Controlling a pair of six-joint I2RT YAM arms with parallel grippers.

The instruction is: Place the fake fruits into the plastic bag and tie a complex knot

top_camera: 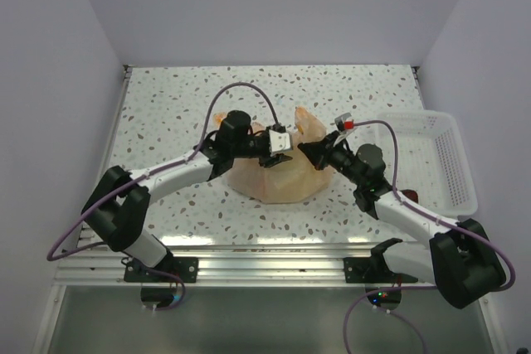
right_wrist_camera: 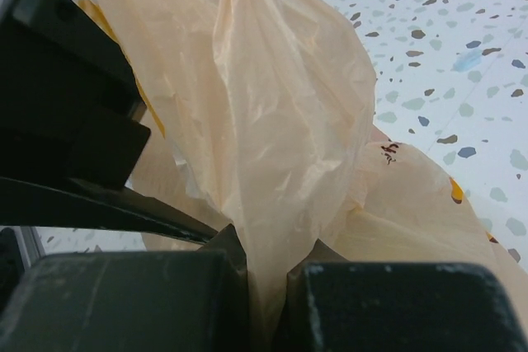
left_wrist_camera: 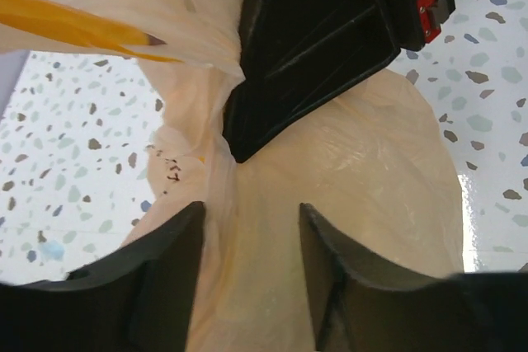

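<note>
The bag [top_camera: 278,178] lay slumped in the middle of the bench [top_camera: 166,105], with both arms reaching in over its top, one from each side. The left fingers [left_wrist_camera: 183,245] were apart and closed on nothing. A creased band of the bag's plastic ran up through the gap, close along the inner face of one finger. The right fingers [right_wrist_camera: 206,294] were shut tight on a gathered fold of the bag, which rose from the pinch as a tall crumpled sheet. The two sets of fingertips were just beside each other above the bag. In the top view a loose flap of the bag stood up on the far side of the right fingers. Yellow-orange print showed on the plastic near the left fingers. A white basket [top_camera: 448,159] sat at the bench's right edge, well apart from the bag.
</note>
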